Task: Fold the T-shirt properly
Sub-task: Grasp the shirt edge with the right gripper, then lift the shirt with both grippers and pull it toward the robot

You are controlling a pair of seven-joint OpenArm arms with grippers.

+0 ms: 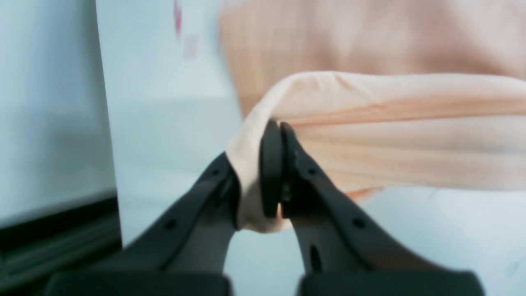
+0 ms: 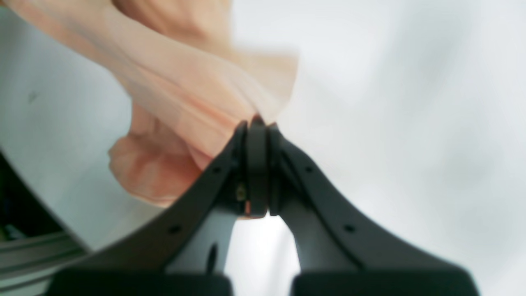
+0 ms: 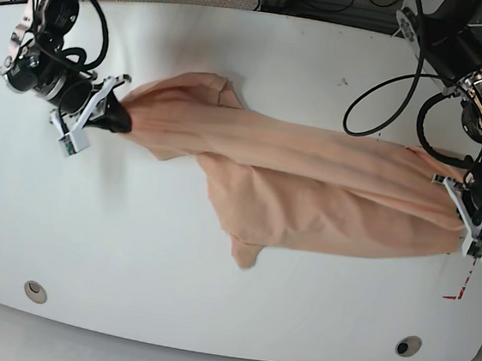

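Both grippers, left gripper (image 1: pixel 276 164) and right gripper (image 2: pixel 257 164), pinch opposite ends of the T-shirt (image 3: pixel 309 192).
Soft, light, saggy cloth over the table (image 3: pixel 211 298); I judge corners or hem the surest hold.

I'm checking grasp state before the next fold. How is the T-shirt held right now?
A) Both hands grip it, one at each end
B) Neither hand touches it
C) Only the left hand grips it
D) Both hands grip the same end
A: the left hand is shut on one end of the T-shirt and the right hand on the opposite end, with the cloth stretched between them over the table.
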